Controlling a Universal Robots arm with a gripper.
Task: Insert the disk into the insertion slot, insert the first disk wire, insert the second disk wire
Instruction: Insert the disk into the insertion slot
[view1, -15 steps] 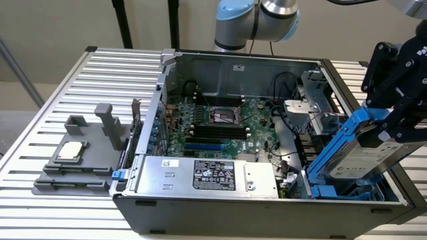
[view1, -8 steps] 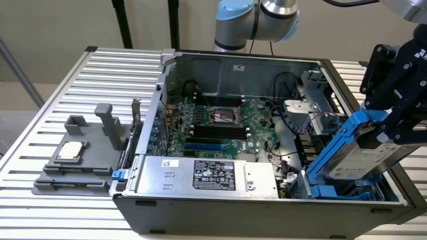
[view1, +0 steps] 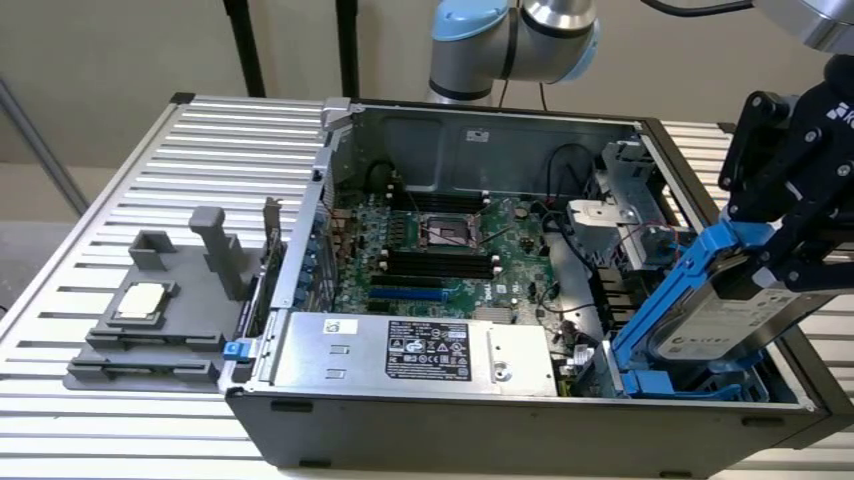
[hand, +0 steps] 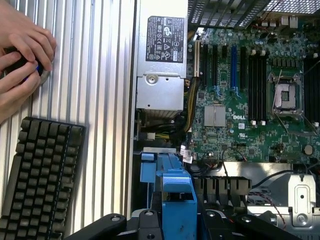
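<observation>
Clamping the upper end of the disk (view1: 727, 322), the gripper (view1: 785, 268) has its black fingers pressed against the drive (in the wrist view the bright blue frame of the disk (hand: 175, 192) sits between the fingers of the gripper (hand: 175, 226)). The disk hangs tilted at the exterior view's right, its lower end down at the mouth of the insertion slot (view1: 687, 385) in the front corner of the open computer case (view1: 534, 430). Most of the disk is outside the slot, and whether its lower end touches the cage cannot be told. Just beside the slot, along the case's front wall, lies the silver power-supply box (view1: 414, 350), and beyond it the green motherboard (view1: 441, 250). On the slatted table (view1: 227, 130), at the exterior view's left, a grey holder block (view1: 147, 340) carries a square chip (view1: 143, 300). In the wrist view a black keyboard (hand: 40, 175) lies on the table beside the case, with a person's hands (hand: 22, 55) near it. Farthest back, the robot arm (view1: 521, 40) rises behind the case.
</observation>
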